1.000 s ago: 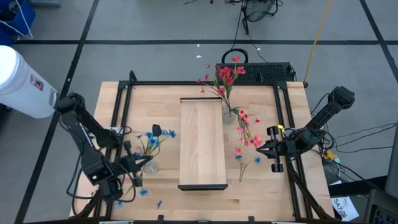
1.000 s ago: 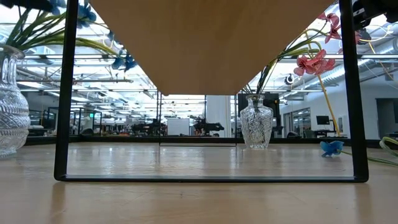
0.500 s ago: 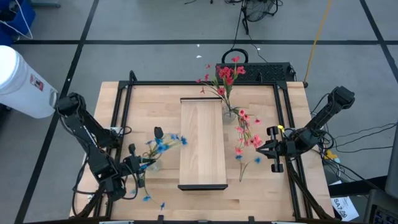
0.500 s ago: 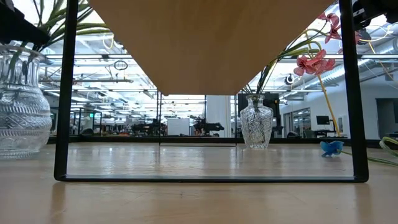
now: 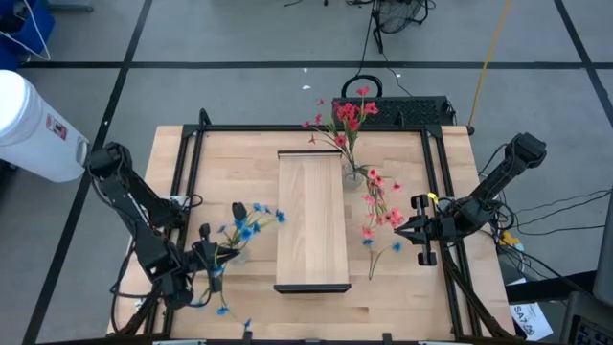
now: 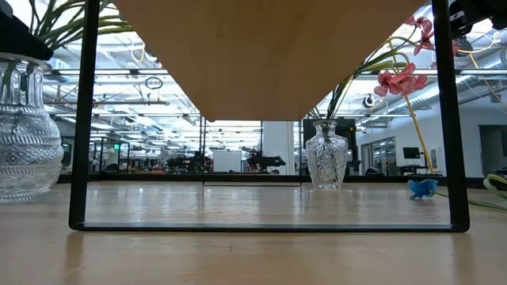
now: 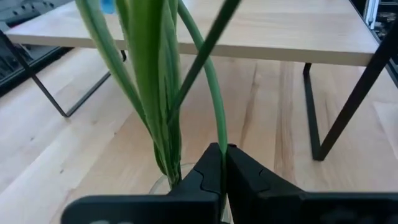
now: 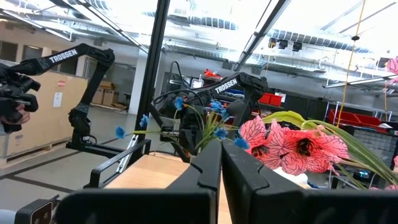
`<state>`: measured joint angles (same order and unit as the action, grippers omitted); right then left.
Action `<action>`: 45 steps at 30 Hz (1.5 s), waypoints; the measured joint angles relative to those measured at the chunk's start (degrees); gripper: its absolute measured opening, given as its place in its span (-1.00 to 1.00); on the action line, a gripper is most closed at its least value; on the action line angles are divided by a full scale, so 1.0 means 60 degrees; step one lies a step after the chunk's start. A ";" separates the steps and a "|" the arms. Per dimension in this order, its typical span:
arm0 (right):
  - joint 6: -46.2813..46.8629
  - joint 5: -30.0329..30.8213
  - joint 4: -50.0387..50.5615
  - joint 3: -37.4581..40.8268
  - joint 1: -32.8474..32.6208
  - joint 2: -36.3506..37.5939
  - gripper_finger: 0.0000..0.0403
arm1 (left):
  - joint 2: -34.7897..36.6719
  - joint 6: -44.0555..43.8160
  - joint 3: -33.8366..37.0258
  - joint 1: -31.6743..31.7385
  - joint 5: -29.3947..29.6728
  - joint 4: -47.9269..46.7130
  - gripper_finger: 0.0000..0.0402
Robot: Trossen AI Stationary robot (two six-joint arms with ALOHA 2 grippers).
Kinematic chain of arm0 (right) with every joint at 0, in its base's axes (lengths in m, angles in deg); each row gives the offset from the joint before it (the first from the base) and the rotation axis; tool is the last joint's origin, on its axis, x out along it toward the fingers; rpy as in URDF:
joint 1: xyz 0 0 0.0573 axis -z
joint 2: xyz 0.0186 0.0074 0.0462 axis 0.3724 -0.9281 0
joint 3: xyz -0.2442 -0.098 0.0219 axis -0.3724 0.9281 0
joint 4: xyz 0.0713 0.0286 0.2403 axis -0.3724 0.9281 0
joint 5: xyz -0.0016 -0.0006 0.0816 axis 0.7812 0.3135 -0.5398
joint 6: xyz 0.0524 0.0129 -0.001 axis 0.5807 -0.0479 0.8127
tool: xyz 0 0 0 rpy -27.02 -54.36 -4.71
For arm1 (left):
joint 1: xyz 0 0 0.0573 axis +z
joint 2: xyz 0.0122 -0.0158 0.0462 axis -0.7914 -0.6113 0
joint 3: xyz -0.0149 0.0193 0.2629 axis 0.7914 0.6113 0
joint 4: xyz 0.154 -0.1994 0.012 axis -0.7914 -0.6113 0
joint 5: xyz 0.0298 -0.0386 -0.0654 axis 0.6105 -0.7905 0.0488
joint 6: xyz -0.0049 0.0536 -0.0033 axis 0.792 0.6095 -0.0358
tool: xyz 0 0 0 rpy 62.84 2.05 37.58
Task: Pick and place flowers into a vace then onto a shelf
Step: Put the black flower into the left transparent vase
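Left wrist view: left gripper (image 7: 222, 163) fingers pinch a blue-flower stem (image 7: 214, 106).

The high view looks straight down on the whole table. The low view sits at tabletop height, looking level under the shelf (image 6: 269, 55) toward the room. The left wrist view peers close past its left gripper (image 7: 222, 171) at green stems directly ahead, the shelf (image 7: 249, 28) beyond. The right wrist view faces across the table from its right gripper (image 8: 221, 165).

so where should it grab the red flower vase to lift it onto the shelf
Grip the narrow neck of the red flower vase, just under the rim and above the wider belly. Come in level from the right gripper side; the red flowers fan out overhead, probably blocking a top-down approach.
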<state>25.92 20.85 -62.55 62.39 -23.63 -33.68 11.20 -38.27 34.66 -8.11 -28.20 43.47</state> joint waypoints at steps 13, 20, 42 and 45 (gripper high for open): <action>0.0000 0.0000 0.0000 0.0001 0.0004 0.0002 -0.96 | 0.0074 -0.0130 0.0004 -0.0003 0.0330 0.0214 -0.42; 0.0000 0.0000 0.0000 0.0004 0.0004 0.0002 -0.96 | 0.0074 -0.0406 0.0004 -0.0003 0.0452 0.0280 -0.09; 0.0000 -0.0001 -0.0001 0.0003 0.0000 0.0001 -0.96 | 0.0122 0.0313 -0.0588 -0.0003 0.0532 0.0252 0.47; -0.0003 0.0000 0.0000 0.0000 0.0000 0.0000 -0.96 | 0.0193 0.0368 -0.0623 -0.0003 0.0431 0.0196 0.42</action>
<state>25.90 20.85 -62.55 62.39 -23.63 -33.68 12.36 -36.07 30.92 -8.13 -25.62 44.65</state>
